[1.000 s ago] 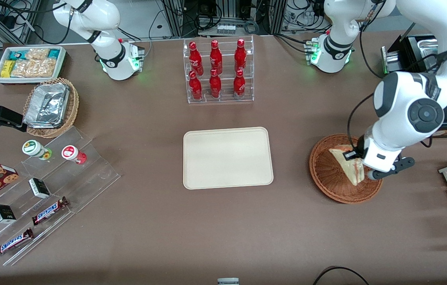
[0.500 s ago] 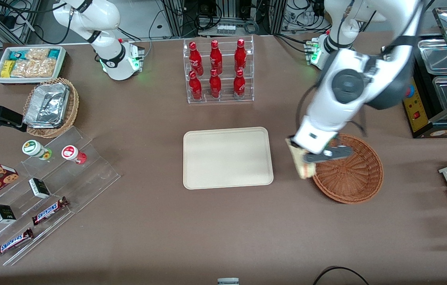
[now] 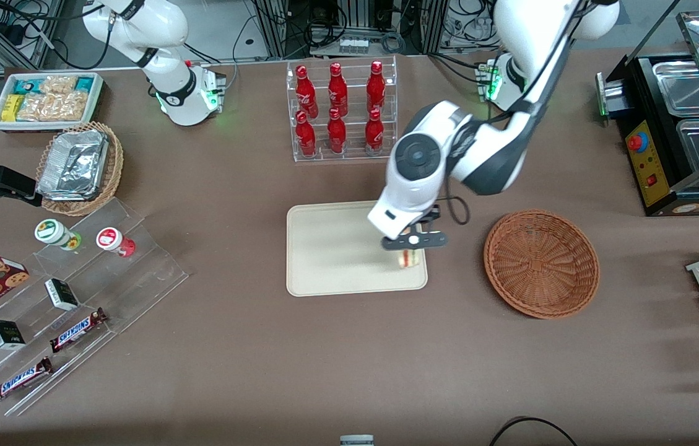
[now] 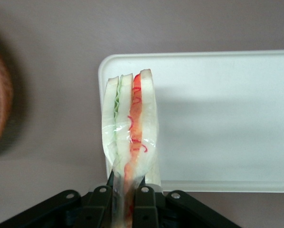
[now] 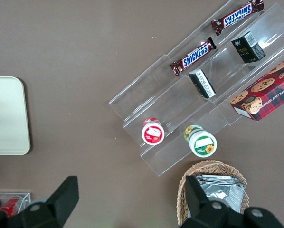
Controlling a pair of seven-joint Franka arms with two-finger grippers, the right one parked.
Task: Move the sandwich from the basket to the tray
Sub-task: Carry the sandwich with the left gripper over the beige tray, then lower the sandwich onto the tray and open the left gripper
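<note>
Sandwich: carried out of the basket in the last second, hung above the tray edge nearest the basket, my fingers clamped on it; release remained.

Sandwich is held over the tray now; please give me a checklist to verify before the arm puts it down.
1. Grip: the gripper is shut on the sandwich, pinching its wrapped end. Ok.
2. Position: in the front view the sandwich hangs over the tray, near the tray's edge toward the basket. Ok, but close to the rim.
3. Landing spot: the tray surface under the sandwich is bare. Ok.
4. Basket: it holds nothing, so the pick is complete. Ok.
5. Height above the tray: cannot tell.
6. Orientation: the sandwich hangs with its cut edge and filling layers facing the wrist camera; whether it will lie flat on release, cannot tell.
</note>
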